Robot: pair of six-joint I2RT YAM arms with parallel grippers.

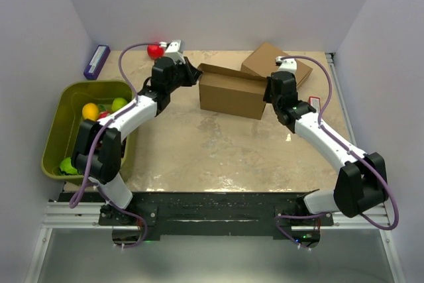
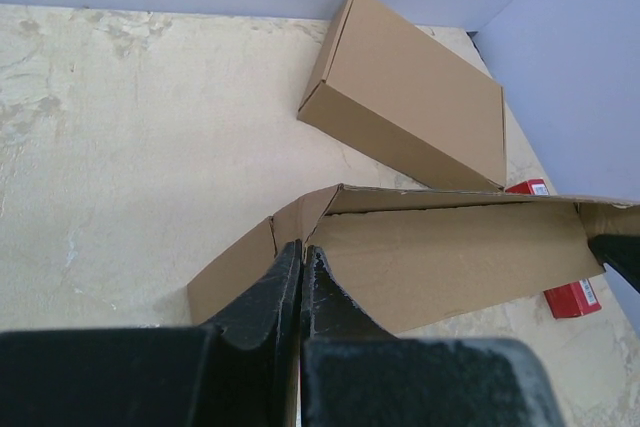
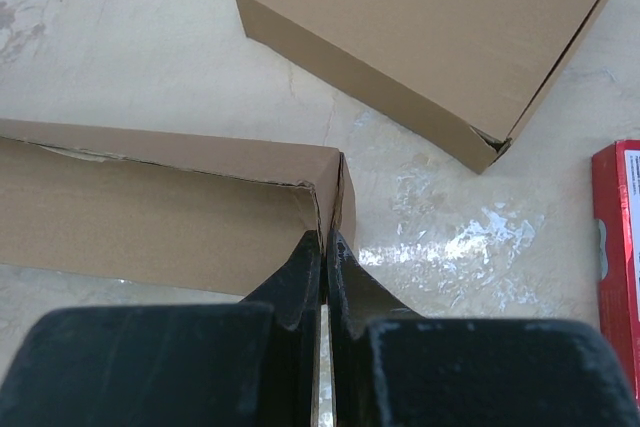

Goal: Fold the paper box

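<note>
Left gripper [image 2: 302, 247] pinching the left end wall of the paper box [image 2: 450, 257], right gripper [image 3: 327, 237] pinching the right.

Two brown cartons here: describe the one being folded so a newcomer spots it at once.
On the marbled table, look toward the far middle. The paper box is the open-topped brown carton pinched at either end by the left gripper and right gripper; the closed carton behind it lies flat and untouched.
</note>
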